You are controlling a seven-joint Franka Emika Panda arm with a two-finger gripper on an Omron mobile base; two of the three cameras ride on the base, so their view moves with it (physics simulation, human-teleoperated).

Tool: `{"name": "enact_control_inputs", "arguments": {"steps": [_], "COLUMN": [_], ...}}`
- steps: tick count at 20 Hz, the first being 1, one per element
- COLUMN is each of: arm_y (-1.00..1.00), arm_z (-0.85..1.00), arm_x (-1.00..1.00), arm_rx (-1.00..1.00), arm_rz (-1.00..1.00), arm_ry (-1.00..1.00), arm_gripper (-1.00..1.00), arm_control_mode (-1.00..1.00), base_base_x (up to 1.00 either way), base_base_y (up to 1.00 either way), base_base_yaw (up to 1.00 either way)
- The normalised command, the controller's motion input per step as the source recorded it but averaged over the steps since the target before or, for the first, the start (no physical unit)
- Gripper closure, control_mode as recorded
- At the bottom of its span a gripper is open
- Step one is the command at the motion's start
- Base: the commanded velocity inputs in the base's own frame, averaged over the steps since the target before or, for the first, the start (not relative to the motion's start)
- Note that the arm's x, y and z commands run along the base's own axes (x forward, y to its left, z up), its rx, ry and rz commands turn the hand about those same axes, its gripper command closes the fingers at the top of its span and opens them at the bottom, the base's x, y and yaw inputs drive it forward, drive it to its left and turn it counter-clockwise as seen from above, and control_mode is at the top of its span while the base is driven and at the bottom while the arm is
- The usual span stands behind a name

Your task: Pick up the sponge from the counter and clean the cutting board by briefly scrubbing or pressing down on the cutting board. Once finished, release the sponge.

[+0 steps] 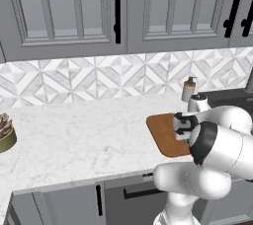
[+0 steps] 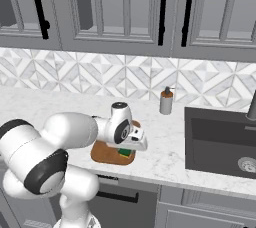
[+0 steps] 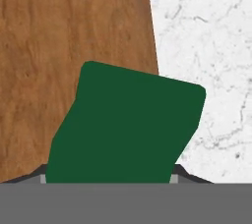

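Left base view: arm reaching forward and low over the cutting board (image 1: 164,132), flat brown wood slab with rounded corners, lying on the white veined marble counter (image 1: 74,130) near its front edge, right of centre; hand visible over the board here, but grip unreadable from this side. Also standing by: grey soap dispenser (image 1: 188,89) at the far tiled backsplash, potted succulent in an olive-green pot at the far left, well apart from the work. Right base view: gripper (image 2: 126,148) pointing down over the board's right part, sponge (image 2: 124,152) peeking out green-over-yellow directly beneath the hand, just above or touching the wood; cannot tell which. Dark sink (image 2: 220,139) sitting to the right, clear of the board. Hand view: looking straight down the fingers, dark green block with softly rounded corners sitting skewed between the tips, covering most of the lower middle; jaws set wide around it, holding it. Grained brown wood on the left, marble on the right, board edge running under the sponge. Likely positioning low and vertical to press the soft pad flat onto the wood; reading this as approach or start of the scrub, release not yet due.
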Motion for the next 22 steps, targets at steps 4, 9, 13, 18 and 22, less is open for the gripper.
{"name": "enact_control_inputs", "arguments": {"steps": [4,9,13,18,22], "arm_y": [0.00,0.02,0.05,0.36,0.85], "arm_z": [-0.05,-0.07,0.04,0.27,0.16], "arm_x": [-0.47,-0.10,0.00,0.02,0.18], "arm_rx": [0.01,0.04,0.00,0.02,0.05], "arm_rz": [0.00,0.00,0.00,0.08,0.14], "arm_ry": [0.04,0.02,0.00,-0.05,0.00], "arm_gripper": [1.00,1.00,1.00,1.00,1.00], "arm_control_mode": [-1.00,-1.00,-1.00,-1.00,-1.00], "base_base_x": [0.00,0.00,0.00,0.00,0.00], "base_base_y": [0.00,0.00,0.00,0.00,0.00], "base_base_yaw": [0.00,0.00,0.00,0.00,0.00]}}
